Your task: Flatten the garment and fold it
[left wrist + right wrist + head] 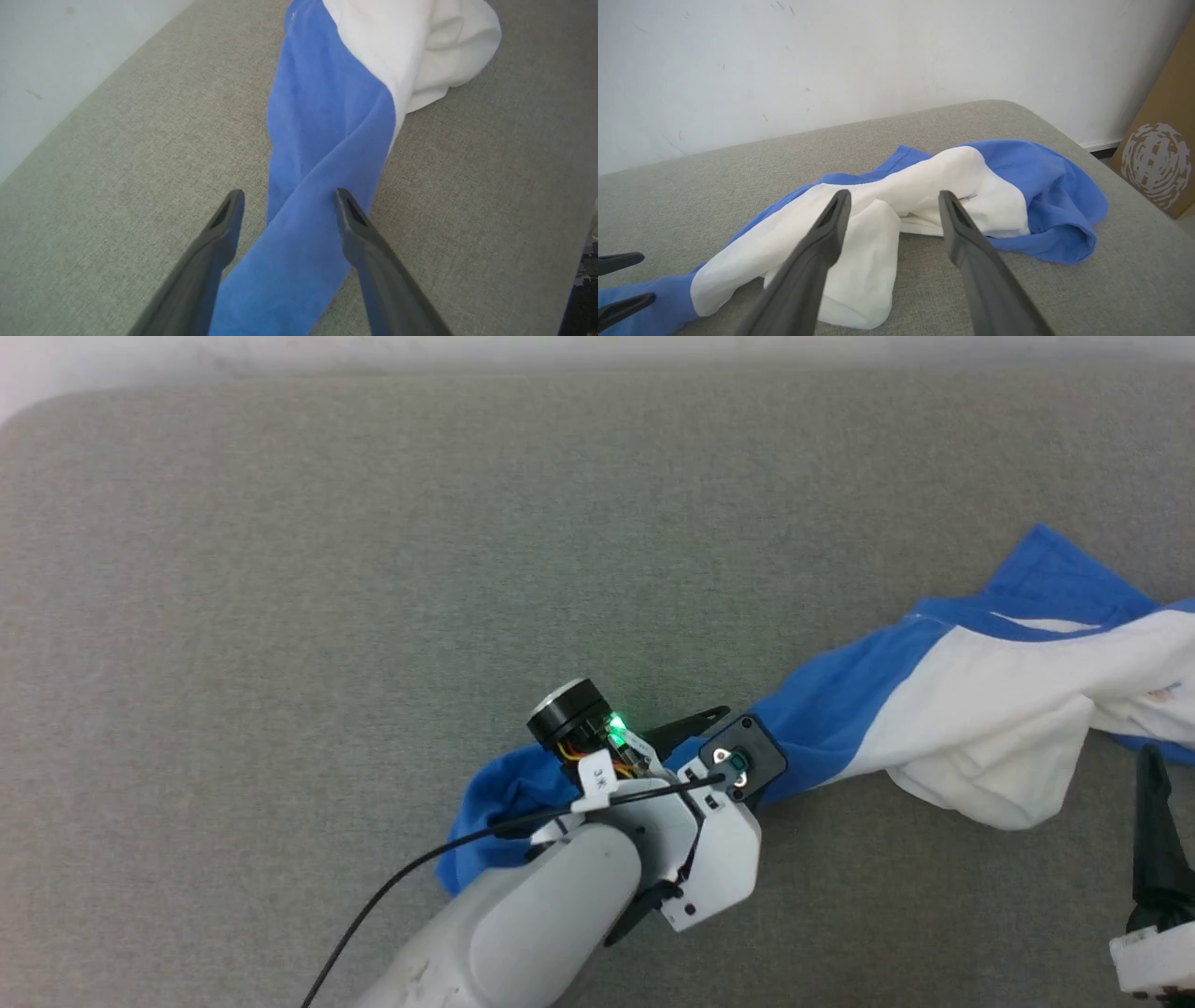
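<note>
The garment [971, 709] lies twisted into a rope on the grey fabric tabletop [373, 569], running from about the middle toward the right edge (nowhere near flat yet). The left tool [289, 200], fingers spread, straddles the blue sleeve end, probably placed to pinch it and draw it out. The right tool [894, 200], likewise released, hangs over the bunched white body and holds nothing.

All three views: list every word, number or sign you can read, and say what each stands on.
"3K", as far as it reads: white tag on the left arm.
Small orange mark on the garment: too blurred to read.
Round white sign on the box: a pattern, no legible letters.
</note>
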